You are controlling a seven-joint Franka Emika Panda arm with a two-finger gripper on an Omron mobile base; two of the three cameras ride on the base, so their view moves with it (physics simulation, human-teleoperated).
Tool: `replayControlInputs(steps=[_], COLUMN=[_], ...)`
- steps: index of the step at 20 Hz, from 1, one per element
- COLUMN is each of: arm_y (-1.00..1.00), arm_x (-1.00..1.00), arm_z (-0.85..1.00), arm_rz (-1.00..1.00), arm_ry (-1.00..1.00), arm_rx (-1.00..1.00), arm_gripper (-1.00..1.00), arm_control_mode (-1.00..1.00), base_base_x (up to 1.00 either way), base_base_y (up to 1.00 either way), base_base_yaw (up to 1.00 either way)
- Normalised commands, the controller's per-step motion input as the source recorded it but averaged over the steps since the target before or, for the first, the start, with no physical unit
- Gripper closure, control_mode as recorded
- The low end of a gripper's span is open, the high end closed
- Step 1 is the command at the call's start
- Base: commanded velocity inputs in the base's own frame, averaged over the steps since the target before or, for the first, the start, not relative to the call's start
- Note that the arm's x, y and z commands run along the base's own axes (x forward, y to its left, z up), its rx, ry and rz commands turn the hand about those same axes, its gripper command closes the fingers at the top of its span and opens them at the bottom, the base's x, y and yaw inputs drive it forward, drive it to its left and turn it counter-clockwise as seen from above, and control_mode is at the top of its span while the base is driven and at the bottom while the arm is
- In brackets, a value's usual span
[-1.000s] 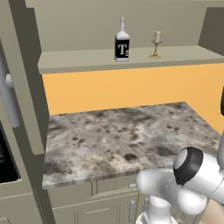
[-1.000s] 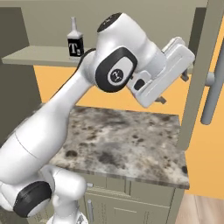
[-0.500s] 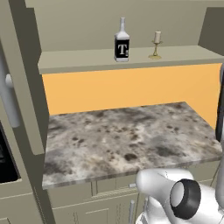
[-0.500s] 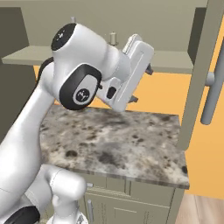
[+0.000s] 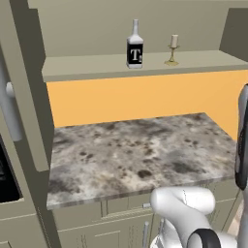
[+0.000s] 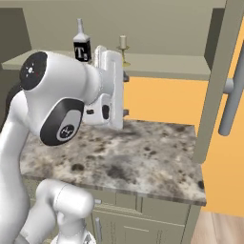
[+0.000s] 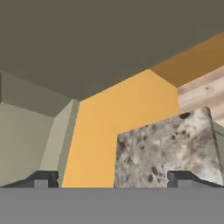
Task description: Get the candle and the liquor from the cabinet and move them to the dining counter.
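Candle (image 5: 173, 47) stands upright on the open cabinet's shelf (image 5: 87, 67), upper centre of the left base view, just right of the liquor (image 5: 134, 46) and apart from it. In the right base view, the gripper (image 6: 125, 93) sits left of centre, at about shelf level and in front of both items. In the hand view, the fingertips (image 7: 43, 178) stand wide apart with nothing between them. Both items keep their long axes vertical and lie beyond the hand at about its height, so the next reach likely requires turning and moving the hand toward them.
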Motion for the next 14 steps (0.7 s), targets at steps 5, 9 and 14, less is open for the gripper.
replayControlInputs(steps=[5,9,14], arm_y=[0.52,0.55,0.51], arm_x=[-0.2,-0.07,0.04], arm_z=[0.23,0.21,0.19], arm_rz=[0.49,0.29,0.1], arm_ry=[0.15,0.01,-0.01], arm_rx=[-0.24,-0.25,-0.23], arm_gripper=[-1.0,-1.0,-1.0], arm_control_mode=[-1.0,-1.0,-1.0], base_base_x=[0.0,0.0,0.0], base_base_y=[0.0,0.0,0.0], base_base_yaw=[0.0,0.0,0.0])
